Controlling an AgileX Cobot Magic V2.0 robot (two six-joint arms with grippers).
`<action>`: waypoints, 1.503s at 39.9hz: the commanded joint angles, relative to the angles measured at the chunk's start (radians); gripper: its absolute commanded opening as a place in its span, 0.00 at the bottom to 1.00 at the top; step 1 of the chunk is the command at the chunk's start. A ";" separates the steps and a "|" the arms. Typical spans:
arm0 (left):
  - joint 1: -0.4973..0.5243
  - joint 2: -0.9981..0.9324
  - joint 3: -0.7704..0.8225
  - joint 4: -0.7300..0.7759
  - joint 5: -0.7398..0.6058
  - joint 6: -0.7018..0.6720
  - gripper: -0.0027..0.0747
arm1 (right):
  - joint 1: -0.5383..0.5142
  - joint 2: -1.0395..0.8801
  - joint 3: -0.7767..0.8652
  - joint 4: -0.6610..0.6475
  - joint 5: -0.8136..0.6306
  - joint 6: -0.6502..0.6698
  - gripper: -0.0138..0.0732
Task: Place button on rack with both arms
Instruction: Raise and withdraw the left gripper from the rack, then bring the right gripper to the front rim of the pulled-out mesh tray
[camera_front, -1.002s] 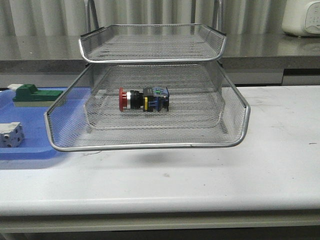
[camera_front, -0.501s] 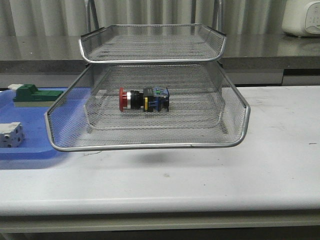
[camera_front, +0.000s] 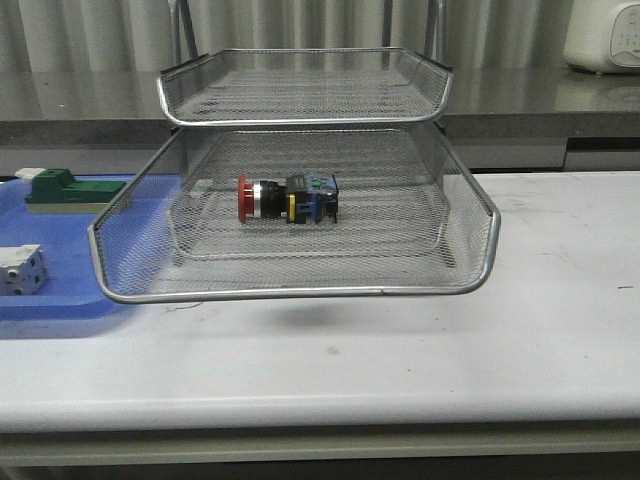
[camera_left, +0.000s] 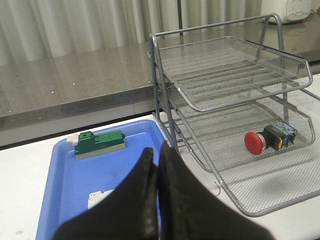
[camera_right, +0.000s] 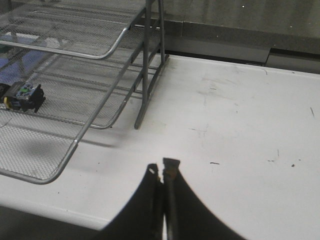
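- Rack (camera_front: 300, 290): silver wire mesh, chrome rims, lower tier pulled forward.
- Button (camera_front: 288, 198) lies on its side mid-tier, long axis crosswise, glossy red mushroom head toward the blue plastic tray (camera_front: 60, 300).
- Left gripper (camera_left: 156, 160) and right gripper (camera_right: 161, 175): matte black fingers pressed together, holding nothing.
- Nothing has shifted since the earlier frames.

The rack (camera_front: 300, 200) front is open above the pulled-out tier; the upper tier (camera_front: 305, 85) limits overhead clearance. Worktop (camera_front: 560, 300) at right is free; the blue tray (camera_front: 60, 250) apparently touches the rack's left side.
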 joint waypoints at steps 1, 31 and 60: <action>0.003 0.012 -0.026 -0.018 -0.078 -0.009 0.01 | 0.005 0.111 -0.073 -0.008 -0.124 0.002 0.09; 0.003 0.012 -0.024 -0.018 -0.078 -0.009 0.01 | 0.804 0.737 -0.327 -0.008 -0.338 -0.007 0.09; 0.003 0.012 -0.024 -0.018 -0.078 -0.009 0.01 | 0.895 1.077 -0.327 -0.011 -0.365 -0.007 0.09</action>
